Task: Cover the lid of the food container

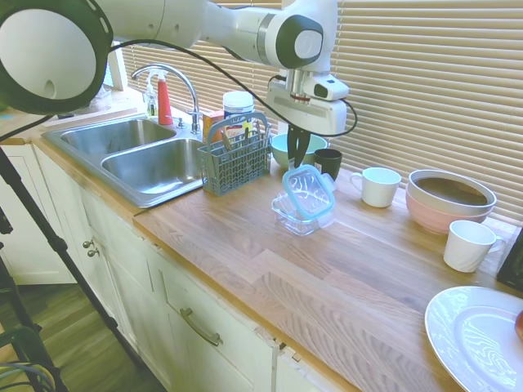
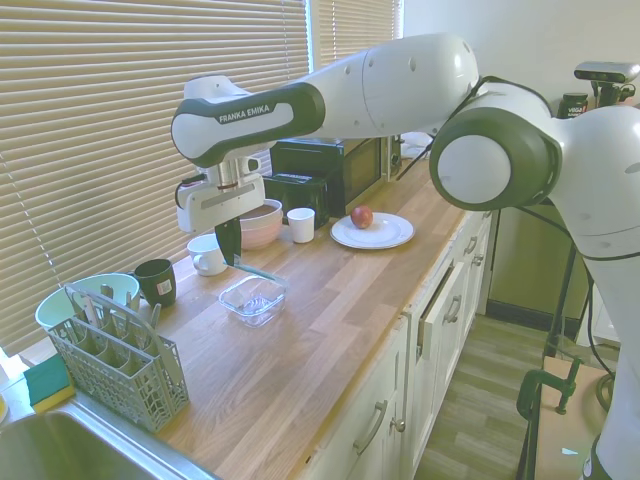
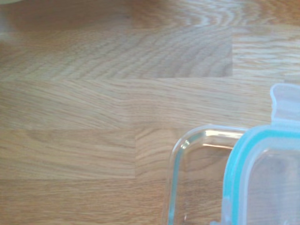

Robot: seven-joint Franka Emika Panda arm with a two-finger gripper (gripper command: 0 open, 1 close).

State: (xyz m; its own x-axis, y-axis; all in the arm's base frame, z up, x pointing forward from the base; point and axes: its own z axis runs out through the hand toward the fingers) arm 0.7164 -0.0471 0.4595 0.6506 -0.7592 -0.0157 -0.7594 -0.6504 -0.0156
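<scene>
Gripper (image 1: 299, 160) pinches lid (image 1: 310, 192), tilted over food container (image 1: 299, 216); container empty, on bench (image 1: 327, 278).

1. The lid (image 1: 309, 192) is clear plastic with a teal rim and snap tabs; it hangs tilted just above the dish, its far edge raised.
2. The food container (image 1: 299, 217), a shallow, empty clear dish, sits open on my wooden counter (image 1: 327, 278).

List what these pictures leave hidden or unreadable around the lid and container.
- First exterior view: the lid hides the food container's far rim.
- Second exterior view: the lid shows only edge-on.
- Wrist view: frame edge cuts off lid and container.
- The hand's grip point is out of the wrist view.
</scene>
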